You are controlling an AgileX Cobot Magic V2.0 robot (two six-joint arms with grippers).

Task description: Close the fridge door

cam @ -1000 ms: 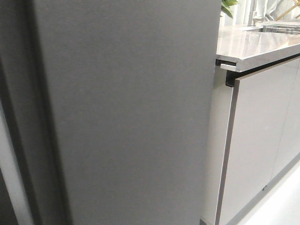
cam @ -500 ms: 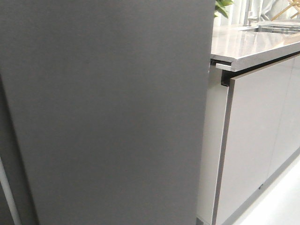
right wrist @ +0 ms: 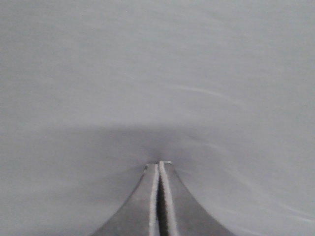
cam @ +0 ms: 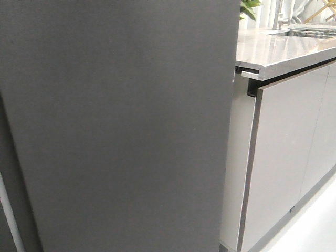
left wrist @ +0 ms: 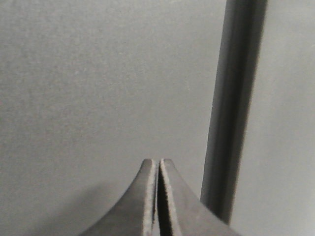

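Observation:
The fridge door [cam: 121, 126] is a tall matte dark grey panel that fills most of the front view; its white lining and bins are hidden. Neither gripper shows in the front view. In the left wrist view my left gripper [left wrist: 158, 161] is shut and empty, its tips close to a matte grey panel [left wrist: 98, 83], beside a dark vertical seam [left wrist: 231, 108]. In the right wrist view my right gripper [right wrist: 159, 163] is shut and empty, its tips at or against a plain pale grey surface [right wrist: 157, 73] with a shadow round them; I cannot tell which panel that is.
To the right of the door stand a white side panel [cam: 236, 157], glossy light grey cabinet fronts [cam: 289, 152] and a grey stone countertop [cam: 283, 50] with a plant [cam: 249, 6] behind. A thin pale strip [cam: 8, 215] shows at the lower left edge.
The dark panel has spread over the left of the front view; the dark seam and pale strip there slid to the left edge. The counter shifted slightly left.

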